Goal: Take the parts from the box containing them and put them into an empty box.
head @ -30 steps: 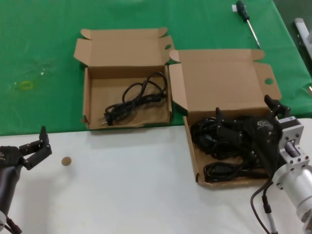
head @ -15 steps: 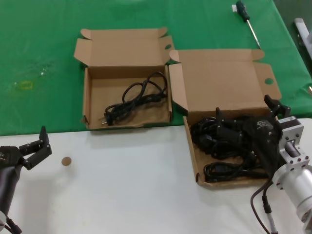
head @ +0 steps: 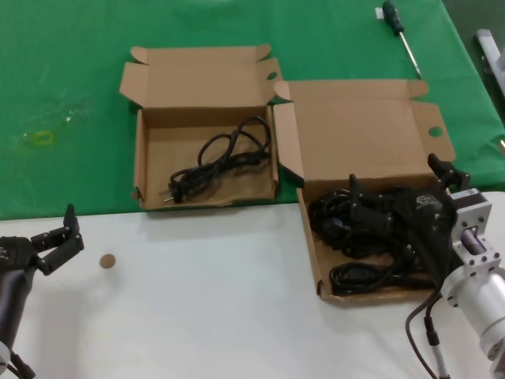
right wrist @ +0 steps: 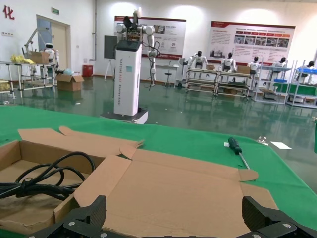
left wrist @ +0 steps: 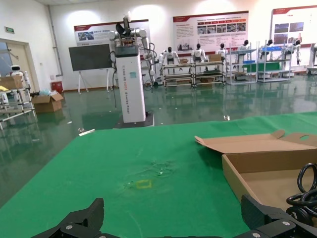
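Head view: right gripper [head: 401, 192], fingers spread, hovers over cords [head: 359, 237] piled in the wide box [head: 311, 245]. Left of that box, the small box [head: 140, 158] holds 1 cord [head: 221, 156]. Left gripper [head: 61, 233] waits released over the worktop [head: 213, 300].

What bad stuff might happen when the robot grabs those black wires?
The cords in the wide box lie tangled, so the open right gripper above them may lift several at once, or drag the box. A plug could also catch on the small box's wall, where one cord already lies.
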Motion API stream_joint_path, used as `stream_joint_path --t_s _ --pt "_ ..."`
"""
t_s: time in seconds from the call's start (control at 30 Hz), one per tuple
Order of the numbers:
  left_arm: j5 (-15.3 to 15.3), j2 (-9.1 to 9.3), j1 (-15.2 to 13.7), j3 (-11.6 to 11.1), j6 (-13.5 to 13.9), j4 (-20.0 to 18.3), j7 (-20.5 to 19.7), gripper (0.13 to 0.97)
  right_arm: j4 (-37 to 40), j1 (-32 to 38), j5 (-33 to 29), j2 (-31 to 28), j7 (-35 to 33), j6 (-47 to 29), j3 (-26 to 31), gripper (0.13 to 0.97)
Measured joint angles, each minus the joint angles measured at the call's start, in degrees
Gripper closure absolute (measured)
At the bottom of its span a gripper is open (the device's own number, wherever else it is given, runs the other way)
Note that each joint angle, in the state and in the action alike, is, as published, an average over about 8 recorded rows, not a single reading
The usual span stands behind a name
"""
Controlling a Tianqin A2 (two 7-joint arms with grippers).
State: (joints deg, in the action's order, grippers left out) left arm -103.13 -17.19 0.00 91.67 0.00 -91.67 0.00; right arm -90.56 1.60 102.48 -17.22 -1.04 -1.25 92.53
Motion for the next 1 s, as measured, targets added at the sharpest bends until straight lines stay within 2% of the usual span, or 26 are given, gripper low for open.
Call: stream_joint_path --t_s 1.0 --pt "0.0 0.00 0.0 0.0 0.0 0.0 0.0 0.132 0.0 0.0 0.0 0.0 0.0 0.0 0.0 0.129"
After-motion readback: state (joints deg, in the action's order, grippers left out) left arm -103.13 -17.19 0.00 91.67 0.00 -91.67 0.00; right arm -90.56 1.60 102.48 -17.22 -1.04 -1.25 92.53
